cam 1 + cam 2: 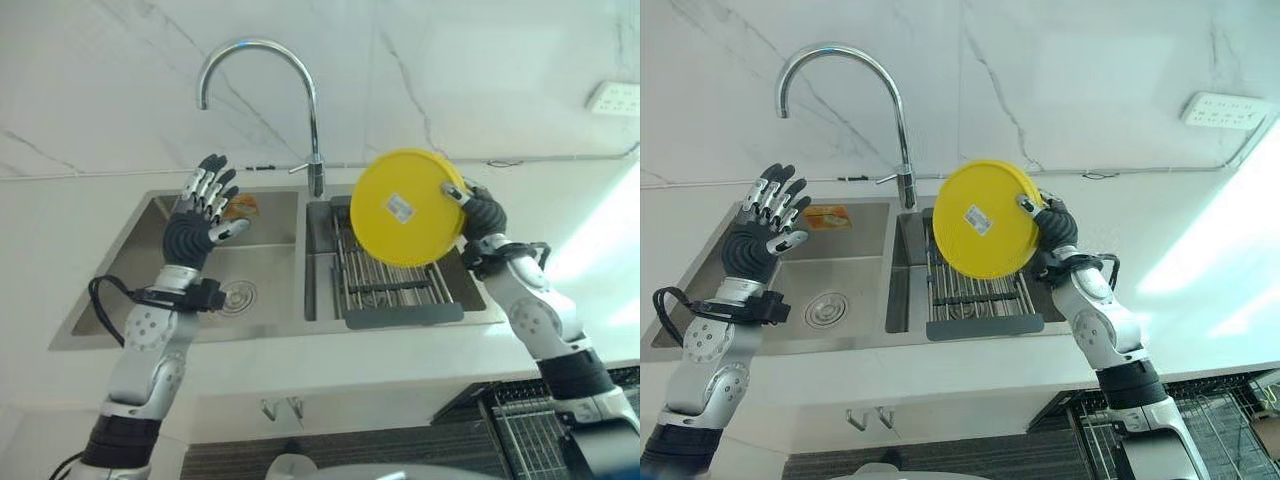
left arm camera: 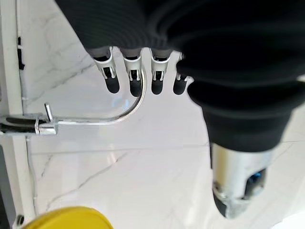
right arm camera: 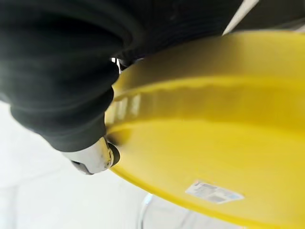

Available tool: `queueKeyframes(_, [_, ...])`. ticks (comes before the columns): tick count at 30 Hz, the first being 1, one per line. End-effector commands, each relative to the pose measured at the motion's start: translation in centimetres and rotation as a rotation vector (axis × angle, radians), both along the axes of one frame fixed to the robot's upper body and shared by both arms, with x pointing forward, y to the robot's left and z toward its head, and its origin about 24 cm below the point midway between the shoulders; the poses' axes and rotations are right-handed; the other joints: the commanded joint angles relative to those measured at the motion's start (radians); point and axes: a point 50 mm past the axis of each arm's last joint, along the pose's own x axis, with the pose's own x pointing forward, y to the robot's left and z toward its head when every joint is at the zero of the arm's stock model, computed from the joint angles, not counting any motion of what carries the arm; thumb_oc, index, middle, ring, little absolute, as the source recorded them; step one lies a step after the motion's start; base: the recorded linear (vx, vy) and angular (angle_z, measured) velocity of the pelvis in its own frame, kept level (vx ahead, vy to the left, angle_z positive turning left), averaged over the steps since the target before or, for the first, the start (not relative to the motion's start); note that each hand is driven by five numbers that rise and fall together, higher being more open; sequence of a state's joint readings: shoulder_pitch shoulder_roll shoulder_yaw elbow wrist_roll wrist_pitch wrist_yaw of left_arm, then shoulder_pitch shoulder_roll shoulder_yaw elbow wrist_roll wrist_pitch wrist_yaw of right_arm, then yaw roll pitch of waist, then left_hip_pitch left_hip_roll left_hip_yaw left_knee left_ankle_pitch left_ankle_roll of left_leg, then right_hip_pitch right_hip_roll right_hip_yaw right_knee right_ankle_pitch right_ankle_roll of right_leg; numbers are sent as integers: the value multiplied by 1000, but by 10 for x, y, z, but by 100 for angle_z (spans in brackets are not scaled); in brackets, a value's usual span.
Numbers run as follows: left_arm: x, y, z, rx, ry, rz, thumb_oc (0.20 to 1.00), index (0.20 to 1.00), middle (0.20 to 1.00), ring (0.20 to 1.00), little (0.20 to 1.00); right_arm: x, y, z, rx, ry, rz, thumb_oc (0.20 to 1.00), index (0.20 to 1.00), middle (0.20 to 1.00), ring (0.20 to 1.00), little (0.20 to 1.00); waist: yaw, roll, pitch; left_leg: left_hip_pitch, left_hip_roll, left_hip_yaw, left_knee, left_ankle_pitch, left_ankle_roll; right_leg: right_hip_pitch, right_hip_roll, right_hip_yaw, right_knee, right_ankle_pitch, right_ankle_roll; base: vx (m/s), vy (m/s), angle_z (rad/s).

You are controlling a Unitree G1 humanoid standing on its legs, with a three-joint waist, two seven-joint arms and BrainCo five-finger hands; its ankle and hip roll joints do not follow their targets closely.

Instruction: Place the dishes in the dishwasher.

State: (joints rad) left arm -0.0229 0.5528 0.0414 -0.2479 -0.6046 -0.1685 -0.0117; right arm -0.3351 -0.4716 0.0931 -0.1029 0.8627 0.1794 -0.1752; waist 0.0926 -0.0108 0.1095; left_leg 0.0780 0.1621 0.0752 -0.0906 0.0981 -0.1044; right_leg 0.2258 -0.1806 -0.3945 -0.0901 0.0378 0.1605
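The right hand (image 1: 482,215) held a yellow plate (image 1: 405,207) by its rim, thumb on the underside and fingers behind. The plate stood on edge, up in the air over the rack (image 1: 388,285) in the right side of the sink (image 1: 130,262). The left hand (image 1: 205,205) was raised over the left side of the sink with its fingers straight, holding nothing. The hold was only at the edge, so the plate could slip and drop onto the rack. It also hung near the tap (image 1: 312,120) and could bump it. The dishwasher basket (image 1: 535,415) sat low, below the table, so the way down was long.
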Motion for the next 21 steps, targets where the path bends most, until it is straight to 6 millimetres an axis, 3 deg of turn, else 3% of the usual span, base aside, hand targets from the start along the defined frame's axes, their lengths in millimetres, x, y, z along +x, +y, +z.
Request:
queueKeyframes(1, [-9,1,24,71,-136,16,1000,1000,1000,1000,1000,-8,-2,57,75,-285,14,200,200,200,200,200,-9,2,-23,87,98,137,3,-8,-59,-50,0,52,3,19,-24,-30,-100,-9])
queueKeyframes(4, [-10,-2,23,56,-138,1,1000,1000,1000,1000,1000,-16,-7,56,72,-291,27,200,200,200,200,200,-26,9,-25,72,112,151,3,4,-68,-66,10,60,3,21,-27,-78,-51,-3])
queueKeyframes(6, [-11,-6,23,39,-156,-19,1000,1000,1000,1000,1000,-19,-11,57,65,-296,17,200,200,200,200,200,-34,9,-20,82,93,136,3,-15,-64,-82,19,93,3,21,-27,-159,101,-2])
queueKeyframes(7, [-14,-5,23,21,-176,-10,1000,1000,1000,1000,1000,-17,-13,56,69,-292,32,200,200,200,200,200,-20,4,3,94,35,84,65,-24,-47,-89,19,144,3,30,-34,-207,163,-14])
queueKeyframes(9, [-16,-6,25,11,-204,-2,1000,1000,1000,1000,1000,-16,-13,56,75,-296,40,200,200,200,200,200,-8,-6,23,41,-21,39,196,-67,-30,-96,10,175,3,41,-35,-196,214,-56])
queueKeyframes(10, [-16,-8,28,9,-231,-10,1000,1000,1000,1000,1000,-16,-12,58,82,-313,34,200,200,200,200,200,-10,-11,38,34,-50,31,193,-108,-11,-105,1,183,3,60,-30,-166,282,-70])
queueKeyframes(12, [-14,-12,31,17,-262,-22,1000,1000,1000,1000,1000,-16,-10,56,106,-339,13,200,200,200,200,200,-29,-7,49,78,-69,40,132,-136,11,-146,-24,190,3,99,-4,-181,319,-23])
queueKeyframes(14, [-12,-14,36,21,-279,-28,1000,1000,1000,1000,1000,-26,-11,57,133,-368,0,200,200,200,200,200,-53,-7,62,114,-102,39,72,-137,33,-191,-62,204,3,167,31,-148,363,-11])
queueKeyframes(17, [-11,-19,45,43,-310,-65,1000,1000,1000,1000,1000,-37,-21,57,151,-398,-34,200,200,200,200,200,-71,-18,78,130,-141,17,62,-155,43,-214,-106,199,3,227,40,-64,320,-16])
queueKeyframes(21, [-15,-23,52,48,-349,-73,1000,1000,1000,1000,1000,-42,-22,56,135,-408,-15,200,200,200,200,200,-76,-25,88,150,-161,7,61,-181,58,-223,-100,168,16,240,42,-66,233,-10])
